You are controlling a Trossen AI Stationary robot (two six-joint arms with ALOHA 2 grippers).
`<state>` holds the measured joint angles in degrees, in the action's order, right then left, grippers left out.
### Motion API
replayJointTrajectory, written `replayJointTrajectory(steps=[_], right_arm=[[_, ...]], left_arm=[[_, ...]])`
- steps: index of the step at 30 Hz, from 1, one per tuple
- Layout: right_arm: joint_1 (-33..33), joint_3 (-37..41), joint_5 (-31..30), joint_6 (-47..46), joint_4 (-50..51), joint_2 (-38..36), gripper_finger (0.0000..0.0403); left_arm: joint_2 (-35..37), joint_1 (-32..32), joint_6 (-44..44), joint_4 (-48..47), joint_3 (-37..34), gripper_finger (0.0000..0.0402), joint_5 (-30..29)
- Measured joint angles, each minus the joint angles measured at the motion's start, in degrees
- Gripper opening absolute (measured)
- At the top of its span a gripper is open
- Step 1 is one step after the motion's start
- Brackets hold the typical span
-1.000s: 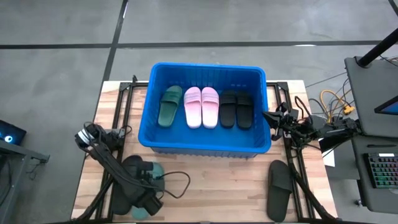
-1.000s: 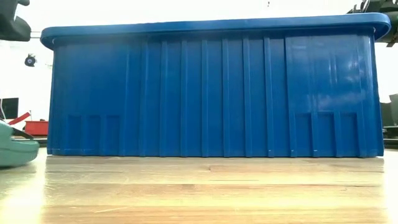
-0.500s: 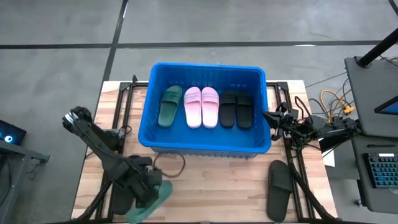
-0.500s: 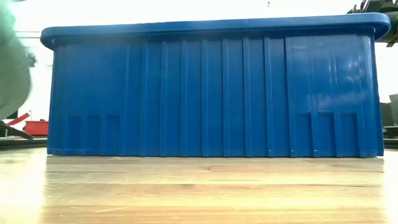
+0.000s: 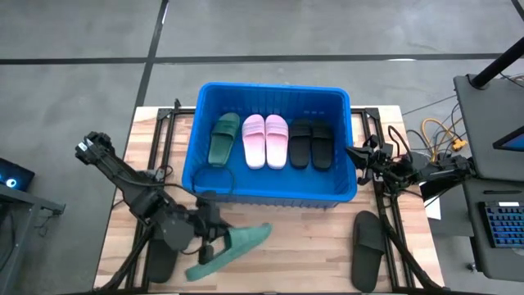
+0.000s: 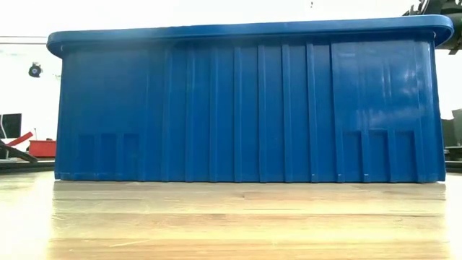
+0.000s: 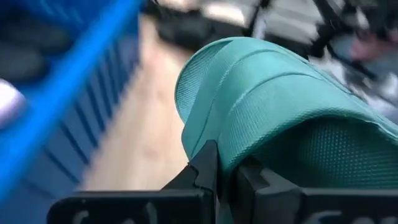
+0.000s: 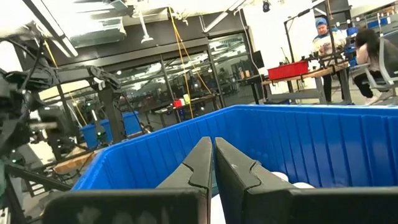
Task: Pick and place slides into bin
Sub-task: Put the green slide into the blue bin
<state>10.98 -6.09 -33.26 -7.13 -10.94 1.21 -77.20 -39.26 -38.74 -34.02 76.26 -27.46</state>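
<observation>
The blue bin (image 5: pixel 198 176) stands at the table's middle and fills the low view (image 6: pixel 245 108). In it lie one dark green slide (image 5: pixel 223 139), two pink slides (image 5: pixel 265 141) and two black slides (image 5: pixel 311 144). My left gripper (image 5: pixel 209 240) is in front of the bin's near left corner, shut on a green slide (image 5: pixel 237 248), which also shows in the left wrist view (image 7: pixel 280 106). My right gripper (image 5: pixel 350 153) waits shut at the bin's right rim. Black slides lie flat on the table at the near right (image 5: pixel 368 248) and near left (image 5: pixel 159 260). My left gripper pinches an edge of the green slide (image 7: pixel 227 152) between its two fingers (image 7: pixel 205 168); whether strap or sole edge, I cannot tell. The hold is about midway along the slide. The slide slants from near left to far right and does not show in the low view.
Metal frame rails run along the table's left (image 5: pixel 160 139) and right (image 5: pixel 385 205) sides. Bare wood (image 5: pixel 303 246) lies between the bin's near wall and the table's near edge. Cables (image 5: pixel 434 131) and a keyboard (image 5: pixel 499 225) lie past the right edge.
My left gripper has lifted the green slide off the table at the near left and carried it right and toward the bin. The slide has turned about, one end now pointing to the bin's near wall. It has left the low view.
</observation>
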Motion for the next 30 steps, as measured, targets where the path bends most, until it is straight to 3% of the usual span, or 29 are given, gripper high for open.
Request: replayJointTrajectory(steps=[6, 12, 24, 30], right_arm=[[0.0, 0.0, 0.03, -1.59, 0.0, 0.0, 0.0008], [0.0, 0.0, 0.04, -1.91, 0.0, 0.0, 0.0008], [-0.01, 0.0, 0.11, -2.03, -0.02, 0.0, 0.0008], [-0.01, 0.0, 0.11, -3.36, 0.0, 0.0, 0.0008]], left_arm=[[0.42, 1.22, 6.59, 4.18, -0.04, 0.0, -16.43], [0.47, 1.86, 11.35, 7.76, -0.08, 0.0, -24.85], [1.72, 8.58, 16.39, 10.07, 0.25, 0.0, -28.08], [4.41, 13.48, 24.04, 10.63, 0.64, 0.0, -26.18]])
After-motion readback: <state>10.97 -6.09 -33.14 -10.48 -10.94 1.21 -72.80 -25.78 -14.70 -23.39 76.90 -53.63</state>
